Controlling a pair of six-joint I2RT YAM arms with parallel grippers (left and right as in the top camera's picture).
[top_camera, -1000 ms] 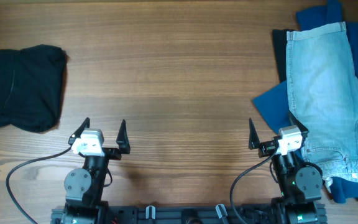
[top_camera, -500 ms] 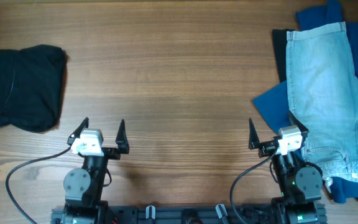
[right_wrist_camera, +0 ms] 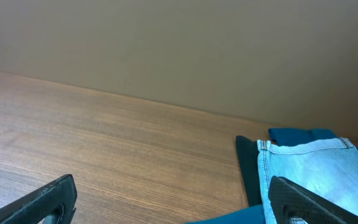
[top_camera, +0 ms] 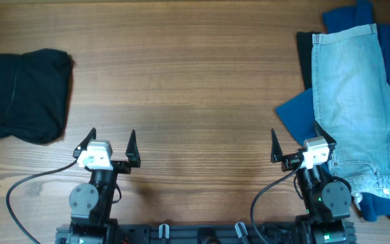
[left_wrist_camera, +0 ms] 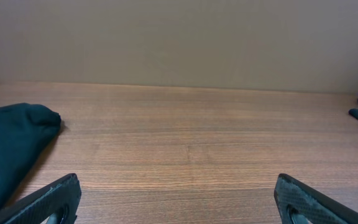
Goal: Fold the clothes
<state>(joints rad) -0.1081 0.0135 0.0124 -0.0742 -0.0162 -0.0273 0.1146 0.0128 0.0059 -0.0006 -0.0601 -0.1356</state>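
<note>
Light blue denim shorts [top_camera: 354, 95] lie unfolded on top of a dark blue garment [top_camera: 296, 112] at the right edge of the table; they also show in the right wrist view [right_wrist_camera: 319, 168]. A folded black garment [top_camera: 22, 95] lies at the far left and shows in the left wrist view [left_wrist_camera: 5, 149]. My left gripper [top_camera: 112, 146] is open and empty near the front edge. My right gripper [top_camera: 298, 144] is open and empty, its right finger next to the shorts' edge.
Bare wooden table [top_camera: 181, 74] spans between the two piles. The arm bases and cables [top_camera: 32, 179] sit at the front edge. A plain wall [left_wrist_camera: 179, 37] stands behind the table.
</note>
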